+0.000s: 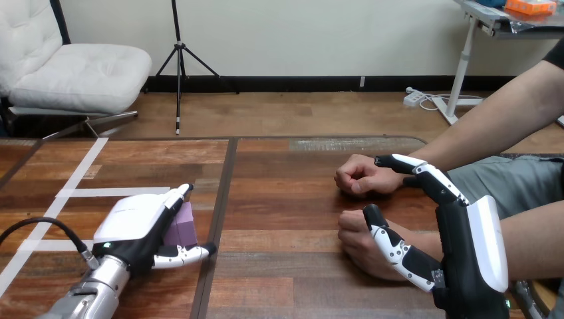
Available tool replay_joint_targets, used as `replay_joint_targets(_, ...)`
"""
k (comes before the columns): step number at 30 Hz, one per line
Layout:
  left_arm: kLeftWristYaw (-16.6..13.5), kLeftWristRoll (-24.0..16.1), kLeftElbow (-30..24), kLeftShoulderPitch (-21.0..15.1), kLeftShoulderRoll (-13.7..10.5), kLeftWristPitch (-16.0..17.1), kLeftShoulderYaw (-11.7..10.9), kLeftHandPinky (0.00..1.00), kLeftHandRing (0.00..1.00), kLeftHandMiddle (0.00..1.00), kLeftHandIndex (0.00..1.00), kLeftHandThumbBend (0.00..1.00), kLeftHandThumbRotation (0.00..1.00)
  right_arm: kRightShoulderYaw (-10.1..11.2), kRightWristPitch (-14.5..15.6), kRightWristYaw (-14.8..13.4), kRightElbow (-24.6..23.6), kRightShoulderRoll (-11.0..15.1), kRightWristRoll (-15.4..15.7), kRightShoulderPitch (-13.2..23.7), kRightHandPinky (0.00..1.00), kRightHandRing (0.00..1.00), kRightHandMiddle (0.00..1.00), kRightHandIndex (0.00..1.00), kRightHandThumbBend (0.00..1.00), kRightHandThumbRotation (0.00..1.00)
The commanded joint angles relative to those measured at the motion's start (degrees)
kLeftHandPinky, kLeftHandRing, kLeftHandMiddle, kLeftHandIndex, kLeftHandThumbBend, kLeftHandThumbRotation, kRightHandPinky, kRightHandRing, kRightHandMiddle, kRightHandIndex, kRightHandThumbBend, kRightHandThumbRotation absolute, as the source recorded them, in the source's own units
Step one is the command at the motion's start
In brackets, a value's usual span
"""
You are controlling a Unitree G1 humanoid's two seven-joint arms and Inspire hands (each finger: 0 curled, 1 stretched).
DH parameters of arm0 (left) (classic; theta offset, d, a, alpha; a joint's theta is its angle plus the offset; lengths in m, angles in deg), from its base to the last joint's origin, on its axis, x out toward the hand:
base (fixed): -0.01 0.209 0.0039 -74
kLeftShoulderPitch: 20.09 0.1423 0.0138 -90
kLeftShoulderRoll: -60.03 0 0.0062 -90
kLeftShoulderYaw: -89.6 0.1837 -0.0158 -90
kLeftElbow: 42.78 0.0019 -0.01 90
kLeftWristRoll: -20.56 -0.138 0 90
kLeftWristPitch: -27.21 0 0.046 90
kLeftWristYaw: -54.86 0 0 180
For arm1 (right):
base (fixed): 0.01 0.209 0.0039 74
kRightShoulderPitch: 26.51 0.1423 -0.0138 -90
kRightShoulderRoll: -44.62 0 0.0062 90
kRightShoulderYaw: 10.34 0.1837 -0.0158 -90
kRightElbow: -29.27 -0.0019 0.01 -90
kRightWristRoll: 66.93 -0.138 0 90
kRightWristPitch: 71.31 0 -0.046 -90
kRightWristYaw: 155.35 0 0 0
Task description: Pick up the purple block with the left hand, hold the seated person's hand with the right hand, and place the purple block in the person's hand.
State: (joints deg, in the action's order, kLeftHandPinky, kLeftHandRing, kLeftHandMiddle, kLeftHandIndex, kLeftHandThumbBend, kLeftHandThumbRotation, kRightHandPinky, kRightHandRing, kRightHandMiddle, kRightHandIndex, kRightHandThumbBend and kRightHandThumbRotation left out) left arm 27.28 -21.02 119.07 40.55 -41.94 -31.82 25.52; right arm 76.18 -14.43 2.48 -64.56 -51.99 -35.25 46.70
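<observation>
A wooden worktop (279, 199) seen from above and behind the robot's two arms. White tape lines (80, 176) cross the worktop at 9 o'clock.

At 8 o'clock, the robot's left hand (133, 229) lies low over the worktop with its white back facing up. Its fingers (178, 197) reach out nearly straight past the far side of the purple block (181, 226) and its thumb (183, 254) hooks round the near side, so the block is between them but not yet gripped. Whether the block is raised off the worktop cannot be told.

At 4 o'clock, the robot's right hand (465, 259) stands on edge, spread wide and not closed on anything. Its thumb (389, 242) is held in the air above the person's nearer hand (356, 242), a loose fist on the worktop. Its fingers (432, 179) reach out towards 10 o'clock, bent, and the tips are in the air above the person's farther hand (359, 176), also a loose fist, at 2 o'clock. The nearer fist lies lower than the thumb and fingers.

The purple block is well apart from both of the person's hands, which come in from 3 o'clock.
</observation>
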Motion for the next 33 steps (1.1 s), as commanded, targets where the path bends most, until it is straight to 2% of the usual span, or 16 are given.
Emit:
replay_joint_targets(1,-3.03,1.85,0.33,-3.28,1.32,0.16,-1.63,0.76,0.83,0.87,0.90,0.60,0.53,0.99,-1.15,-0.27,-0.75,0.86,-0.19,2.31,0.70,0.76,0.75,0.71,0.37,0.09)
replay_joint_targets(8,-5.18,3.07,1.12,-3.45,2.40,-0.95,-2.08,0.69,0.76,0.82,0.85,0.57,0.40,1.08,-0.99,0.05,-0.90,0.96,-0.40,2.27,0.71,0.76,0.75,0.71,0.37,0.10)
replay_joint_targets(9,-5.46,3.20,1.23,-3.48,2.53,-1.07,-2.13,0.66,0.74,0.80,0.83,0.56,0.35,1.09,-1.00,0.09,-0.89,0.99,-0.43,2.28,0.71,0.77,0.75,0.71,0.37,0.10)
replay_joint_targets(13,-6.60,3.60,1.68,-3.63,3.03,-1.44,-2.42,0.62,0.70,0.76,0.80,0.55,0.28,1.13,-1.01,0.17,-0.89,1.06,-0.48,2.29,0.71,0.77,0.76,0.71,0.36,0.11)
replay_joint_targets(17,-6.71,4.71,2.37,-3.94,3.88,-2.71,-3.24,0.56,0.64,0.71,0.75,0.54,0.21,1.20,-0.95,0.29,-0.93,1.04,-0.62,2.27,0.72,0.77,0.75,0.71,0.36,0.12)
replay_joint_targets(18,-6.80,4.86,2.50,-4.01,4.05,-2.99,-3.39,0.53,0.60,0.67,0.71,0.54,0.18,1.22,-0.91,0.36,-0.96,1.04,-0.67,2.26,0.72,0.77,0.76,0.72,0.36,0.13)
replay_joint_targets(24,-6.98,5.33,3.49,-4.57,4.98,-5.18,-3.93,0.47,0.53,0.60,0.63,0.52,0.13,1.37,-0.97,0.41,-0.98,1.05,-0.55,2.31,0.72,0.77,0.76,0.72,0.36,0.13)
replay_joint_targets(33,-5.42,6.48,4.67,-5.38,6.21,-8.70,-4.45,0.45,0.50,0.56,0.56,0.53,0.04,1.49,-1.53,0.21,-0.45,1.20,-0.41,2.42,0.72,0.77,0.75,0.72,0.36,0.14)
